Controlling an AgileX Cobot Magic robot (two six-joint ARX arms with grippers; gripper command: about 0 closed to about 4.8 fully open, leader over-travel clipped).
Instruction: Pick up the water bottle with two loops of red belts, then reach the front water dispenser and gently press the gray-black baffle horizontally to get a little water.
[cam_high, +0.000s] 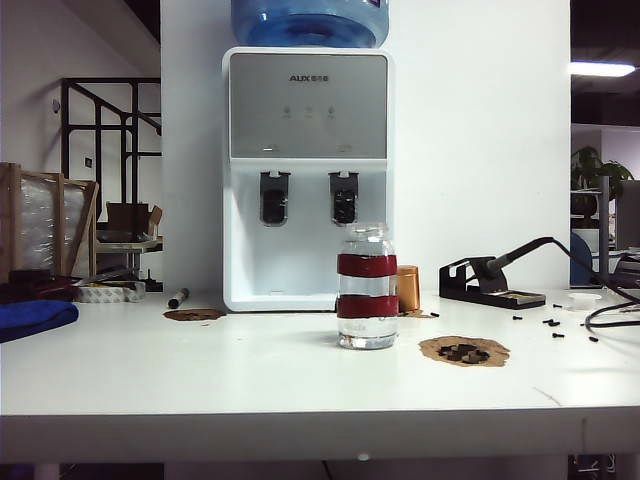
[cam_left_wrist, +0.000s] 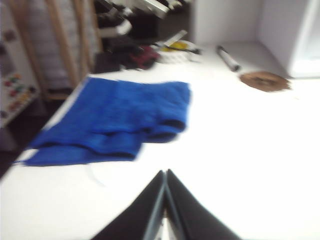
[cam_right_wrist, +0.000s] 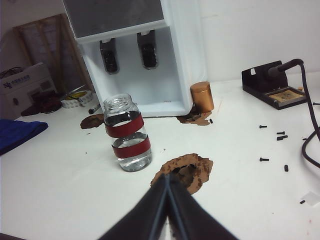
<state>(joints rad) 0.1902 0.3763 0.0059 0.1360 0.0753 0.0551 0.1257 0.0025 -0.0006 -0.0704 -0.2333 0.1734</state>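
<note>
- Water bottle (cam_high: 367, 287): upright on the white table (cam_high: 250, 380), mid-depth, slightly toward the right edge. Two red bands round the body, mouth uncapped. Nothing touches it.
- Water dispenser (cam_high: 308, 180): at the table's back edge, directly behind the bottle. Blue jug (cam_high: 310, 20) on top.
- Gray-black baffle (cam_high: 344, 197): right-hand paddle of the two, above and behind the bottle, untouched.
- Copper cylinder (cam_high: 408, 288): just beside the dispenser's right front corner, behind the bottle.
- Left gripper (cam_left_wrist: 165, 173): jaws pressed together, holding nothing; over bare table near the left edge, blue cloth (cam_left_wrist: 120, 120) beyond it. View blurred.
- Right gripper (cam_right_wrist: 167, 178): jaws closed, empty; above the table toward the front edge, at a brown patch (cam_right_wrist: 186, 170), bottle near but apart.
- Soldering-iron stand (cam_high: 490, 282): back right of the table.
</note>
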